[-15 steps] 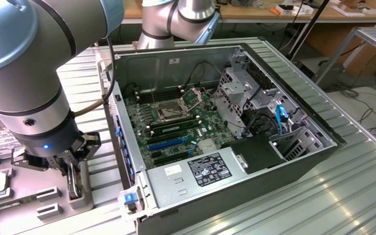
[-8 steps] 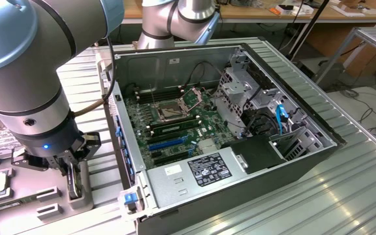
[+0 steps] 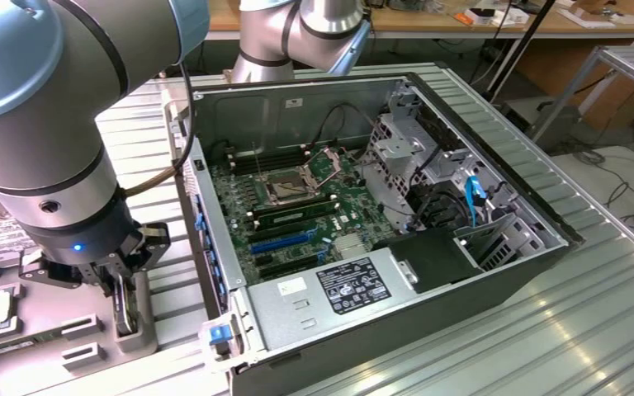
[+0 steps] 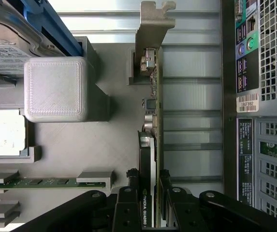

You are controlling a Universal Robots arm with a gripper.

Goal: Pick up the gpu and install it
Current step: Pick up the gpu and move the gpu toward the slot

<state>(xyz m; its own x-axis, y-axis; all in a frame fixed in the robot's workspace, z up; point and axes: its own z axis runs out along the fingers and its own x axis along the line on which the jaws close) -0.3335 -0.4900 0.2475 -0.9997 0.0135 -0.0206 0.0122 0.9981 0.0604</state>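
Already done: you have the claw [image 4: 148, 175] down at the tray, fingers clamped on the gpu [image 4: 156, 121], one on the black cooler face and one on the bare back of the board.
Left to do: the lift itself, as I judge it, and all of the fitting. The card's far end, by the silver bracket [image 4: 153, 24], looks seated in its gray holder.
Progress: early, by my reading. You have the grip and nothing beyond it.
Gpu position: standing on its long edge in the tray [image 4: 80, 145], low on the exterior view's left, just outside the side wall of the computer case [image 3: 494, 165].
Tray contents: besides the gpu, you'll see a hard drive [image 4: 7, 53] with a white label, a processor chip [image 4: 5, 131] in a square pocket, and a memory stick [image 4: 36, 182] lying in a groove.
Case: lies on its side with the cover off, at the middle of the exterior view.
Case contents: the motherboard [image 3: 295, 206] across the floor, a power supply [image 3: 339, 289] with a large label at the near end, and a blue cable [image 3: 474, 198] beside the drive bays on the exterior view's right.
Card slots: the blue slots [image 3: 284, 242] on the motherboard carry no card.
Counter: the ribbed metal counter [image 3: 581, 330] carries both tray and case, side by side.
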